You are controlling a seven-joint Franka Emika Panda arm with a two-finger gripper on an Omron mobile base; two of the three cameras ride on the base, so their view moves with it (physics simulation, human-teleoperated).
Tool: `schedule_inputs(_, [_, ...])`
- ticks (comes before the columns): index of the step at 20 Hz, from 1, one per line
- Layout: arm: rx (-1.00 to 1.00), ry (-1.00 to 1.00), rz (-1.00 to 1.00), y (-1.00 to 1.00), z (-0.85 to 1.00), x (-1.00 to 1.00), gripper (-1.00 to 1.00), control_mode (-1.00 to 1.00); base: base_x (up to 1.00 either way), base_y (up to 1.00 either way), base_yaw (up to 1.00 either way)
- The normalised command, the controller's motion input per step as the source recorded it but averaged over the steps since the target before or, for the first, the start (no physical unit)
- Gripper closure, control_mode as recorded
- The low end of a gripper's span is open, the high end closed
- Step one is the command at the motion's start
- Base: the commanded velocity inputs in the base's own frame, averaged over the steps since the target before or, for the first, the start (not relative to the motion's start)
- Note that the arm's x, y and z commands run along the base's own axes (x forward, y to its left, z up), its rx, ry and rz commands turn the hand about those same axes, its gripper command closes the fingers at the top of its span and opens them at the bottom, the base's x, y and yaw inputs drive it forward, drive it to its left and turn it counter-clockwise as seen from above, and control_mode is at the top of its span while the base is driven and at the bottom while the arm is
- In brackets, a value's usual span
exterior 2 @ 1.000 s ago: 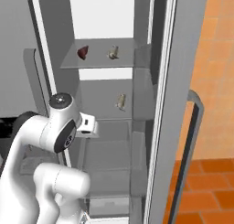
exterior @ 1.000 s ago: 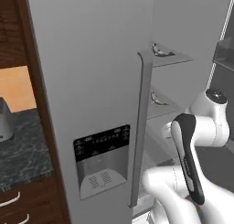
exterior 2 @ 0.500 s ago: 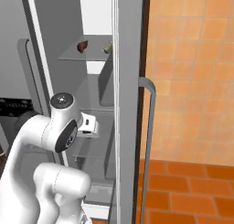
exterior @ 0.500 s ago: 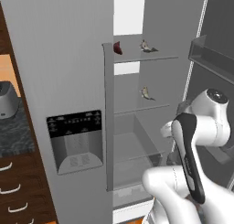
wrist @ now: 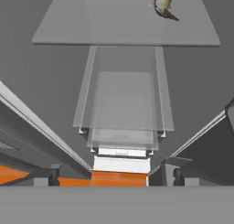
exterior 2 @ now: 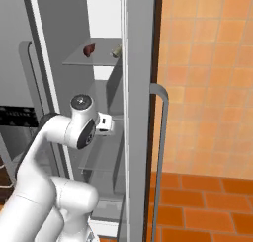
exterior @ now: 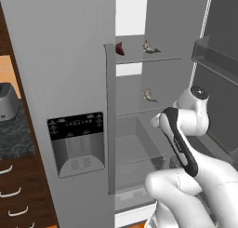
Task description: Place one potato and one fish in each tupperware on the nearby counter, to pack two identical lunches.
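Grey steel fills most of the left base view: the closed fridge door (exterior: pixel 60 83) with its dark dispenser panel (exterior: pixel 76 141) stands at nine o'clock of the open compartment, and its edge blocks the left part of the shelves. On the upper glass shelf (exterior: pixel 153 59) a fish (exterior: pixel 149 47) lies at about twelve o'clock, with a small dark red item (exterior: pixel 119 49) just beside the door edge at eleven o'clock. A second fish (exterior: pixel 148 95) sits on the middle shelf (exterior: pixel 139 111), above the clear drawers (exterior: pixel 139 148). The white arm (exterior: pixel 179 134) rises from five o'clock and reaches into the compartment below that fish, covering the lower right of the interior.

At three o'clock the swung-out door with its bins (exterior: pixel 216 59) flanks the arm. From the right base view this open door (exterior 2: pixel 141 112) is seen edge-on with its long handle (exterior 2: pixel 159 152), hiding the right part of the shelves; an orange tiled wall (exterior 2: pixel 207 88) lies beyond.

In the hand view the middle-shelf fish shows at one o'clock, well apart from the hand. The gripper's fingers stand spread wide and hold nothing. A silver toaster (exterior: pixel 7 106) rests on the dark counter (exterior: pixel 16 138) at nine o'clock.
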Motion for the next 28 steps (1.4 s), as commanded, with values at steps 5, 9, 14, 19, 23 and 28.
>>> schedule_inputs(5, [0.07,0.0,0.0,0.0,0.32,1.0,-1.0,-1.0,0.0,0.0,0.0])
schedule_inputs(9, [0.08,0.01,0.0,-0.06,0.1,1.0,-1.0,-1.0,0.0,0.0,0.0])
schedule_inputs(14, [0.05,0.06,-0.03,-0.08,0.0,1.0,-1.0,-1.0,0.0,0.0,0.0])
schedule_inputs(19, [-0.06,0.0,-0.08,-0.01,0.0,0.79,-1.0,-1.0,0.0,0.0,0.0])
schedule_inputs(23, [-0.04,0.0,-0.08,-0.09,-0.12,0.67,-1.0,-1.0,0.0,0.0,0.0])
schedule_inputs(28, [0.0,0.0,0.0,-0.37,-0.38,0.66,-1.0,-1.0,0.0,0.0,0.0])
